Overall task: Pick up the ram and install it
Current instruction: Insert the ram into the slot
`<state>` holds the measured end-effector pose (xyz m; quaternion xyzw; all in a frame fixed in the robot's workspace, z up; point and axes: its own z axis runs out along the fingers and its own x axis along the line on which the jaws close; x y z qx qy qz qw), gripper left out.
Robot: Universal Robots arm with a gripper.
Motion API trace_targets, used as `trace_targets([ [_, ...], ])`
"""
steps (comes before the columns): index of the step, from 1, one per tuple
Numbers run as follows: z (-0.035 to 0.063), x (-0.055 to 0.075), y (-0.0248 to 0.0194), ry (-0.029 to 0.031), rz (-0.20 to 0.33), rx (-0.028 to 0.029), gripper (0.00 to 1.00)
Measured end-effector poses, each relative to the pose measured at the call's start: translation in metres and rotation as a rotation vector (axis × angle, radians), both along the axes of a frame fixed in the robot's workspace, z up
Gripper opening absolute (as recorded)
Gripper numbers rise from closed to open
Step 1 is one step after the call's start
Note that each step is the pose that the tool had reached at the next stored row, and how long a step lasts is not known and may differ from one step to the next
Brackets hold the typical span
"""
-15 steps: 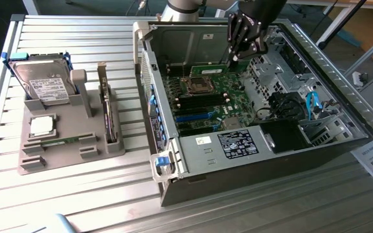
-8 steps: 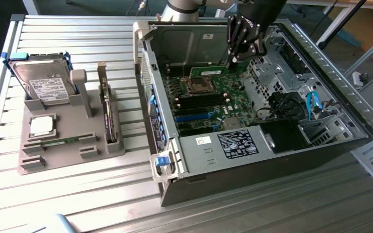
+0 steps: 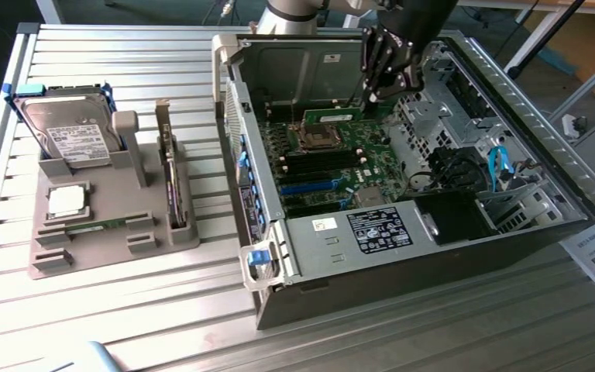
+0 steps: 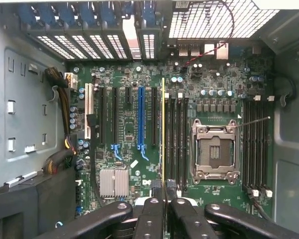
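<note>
The ram (image 4: 163,134) is seen edge-on, its gripped end hidden between the fingers (image 4: 150,219).

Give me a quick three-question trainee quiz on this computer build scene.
1. True or false: the hand is shut on the ram.
2. The CPU socket is: A) empty B) filled C) covered.
3. Fill in: the ram hangs edge-on over the ____.
Key: 1 true; 2 A; 3 motherboard.
</note>
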<state>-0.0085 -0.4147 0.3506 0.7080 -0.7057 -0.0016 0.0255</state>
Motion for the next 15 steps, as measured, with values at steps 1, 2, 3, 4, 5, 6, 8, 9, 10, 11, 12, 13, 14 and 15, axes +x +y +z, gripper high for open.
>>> trace_targets([
  [1,-0.0006,0.0,0.0,0.0,0.0,0.0,0.12],
  [2,-0.0014,0.0,0.0,0.0,-0.001,0.0,0.12],
  [3,-0.0019,0.0,0.0,0.0,-0.001,0.0,0.12],
  [4,-0.0033,0.0,0.0,0.0,-0.001,0.0001,0.12],
  [5,-0.0039,0.0,0.0,0.0,-0.002,0.0,0.12],
  [6,-0.0045,0.0,0.0,0.0,-0.002,0.0001,0.12],
  [8,-0.0065,0.0,0.0,0.0,-0.003,0.0001,0.12],
  [9,-0.0086,0.0,0.0,0.0,-0.003,0.0001,0.12],
  [10,-0.0099,0.0,0.0,0.0,-0.004,0.0,0.12],
  [11,-0.0107,0.0,0.0,0.0,-0.004,0.0,0.12],
  [12,-0.012,0.0,0.0,0.0,-0.005,0.0001,0.12],
  [13,-0.0133,0.0,0.0,0.0,-0.005,0.0001,0.12],
  [14,-0.0145,0.0,0.0,0.0,-0.005,0.0,0.12],
  [15,-0.0164,0.0,0.0,0.0,-0.006,0.0,0.12],
])
